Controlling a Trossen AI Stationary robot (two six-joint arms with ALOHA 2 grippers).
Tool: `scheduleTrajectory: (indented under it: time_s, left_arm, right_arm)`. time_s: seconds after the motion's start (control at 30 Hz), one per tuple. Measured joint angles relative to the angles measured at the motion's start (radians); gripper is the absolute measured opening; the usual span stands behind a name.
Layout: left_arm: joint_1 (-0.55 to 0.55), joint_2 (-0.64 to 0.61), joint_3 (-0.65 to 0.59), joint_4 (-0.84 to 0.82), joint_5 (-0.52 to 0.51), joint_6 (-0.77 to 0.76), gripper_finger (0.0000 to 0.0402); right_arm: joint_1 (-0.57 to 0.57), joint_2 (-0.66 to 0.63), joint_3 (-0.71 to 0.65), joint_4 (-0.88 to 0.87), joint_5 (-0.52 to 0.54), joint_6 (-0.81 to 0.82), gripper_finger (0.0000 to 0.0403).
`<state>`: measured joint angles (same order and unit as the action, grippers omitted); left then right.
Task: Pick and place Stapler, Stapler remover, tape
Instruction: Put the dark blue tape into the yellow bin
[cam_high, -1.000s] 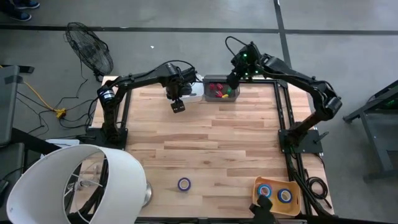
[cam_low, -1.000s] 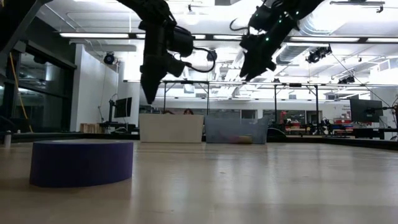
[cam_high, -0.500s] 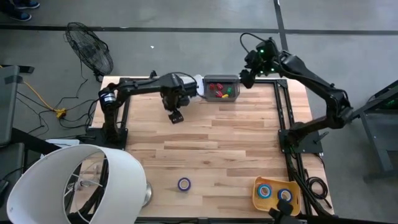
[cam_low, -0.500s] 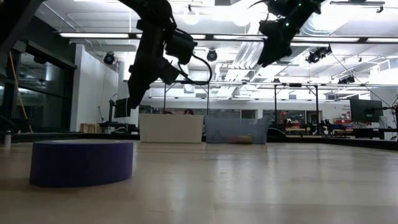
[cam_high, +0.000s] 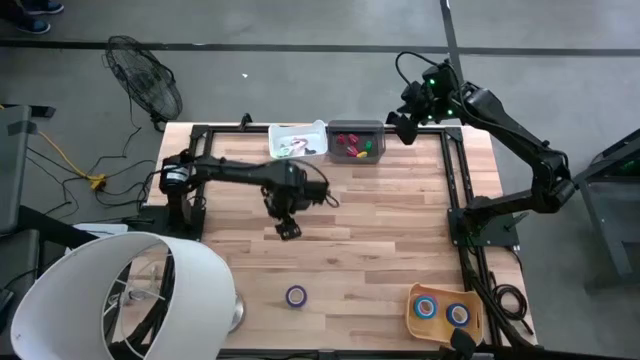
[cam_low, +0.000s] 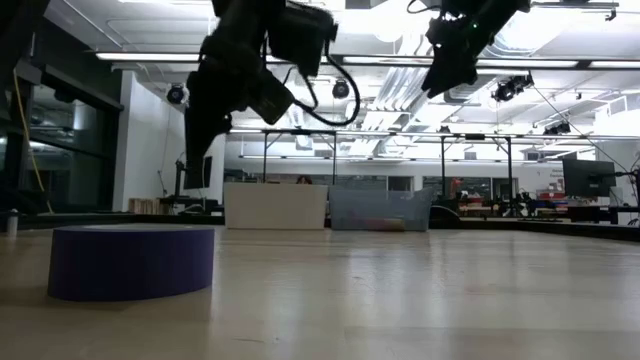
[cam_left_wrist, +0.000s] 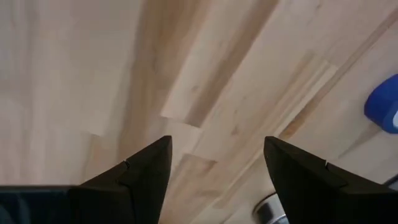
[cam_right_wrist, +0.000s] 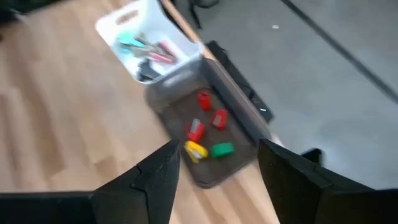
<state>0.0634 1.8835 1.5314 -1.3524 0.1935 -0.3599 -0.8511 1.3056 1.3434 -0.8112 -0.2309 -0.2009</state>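
A blue tape roll (cam_high: 296, 296) lies flat on the wooden table near its near edge; it also shows in the low view (cam_low: 132, 261) and the left wrist view (cam_left_wrist: 384, 111). A white bin (cam_high: 298, 140) with staplers and a grey bin (cam_high: 357, 141) with small red, yellow and green staple removers (cam_right_wrist: 205, 134) stand at the far edge. My left gripper (cam_high: 288, 229) hangs open and empty above the middle of the table, on the far side of the tape roll. My right gripper (cam_high: 398, 124) is open and empty, high up just right of the grey bin.
A yellow tray (cam_high: 414, 300) holding two tape rolls sits at the table's near right corner. A big white lamp-like shade (cam_high: 120, 300) stands off the near left corner, and a fan (cam_high: 145, 80) stands on the floor beyond the far left.
My left gripper has left the white bin at the far edge and come toward the near edge, over the middle of the table, and has sunk lower. My right gripper has gone from above the grey bin toward the table's right edge and has risen.
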Motion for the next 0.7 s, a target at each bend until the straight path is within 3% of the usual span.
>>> scheduleTrajectory:
  time_s: [0.2, 0.5, 0.7]
  left_arm:
    - [-0.157, 0.0, 0.0, 0.078, -0.019, -0.229, 0.025]
    - [-0.361, 0.0, 0.0, 0.225, -0.106, -0.556, 0.025]
    - [-0.437, 0.0, -0.063, 0.325, -0.07, -0.625, 0.025]
  right_arm:
    - [0.001, 0.0, 0.0, -0.007, -0.095, 0.019, 0.0206]
    - [0.001, 0.0, 0.0, -0.055, -0.097, 0.019, 0.0206]
    - [0.001, 0.0, 0.0, -0.1, -0.06, 0.018, 0.0206]
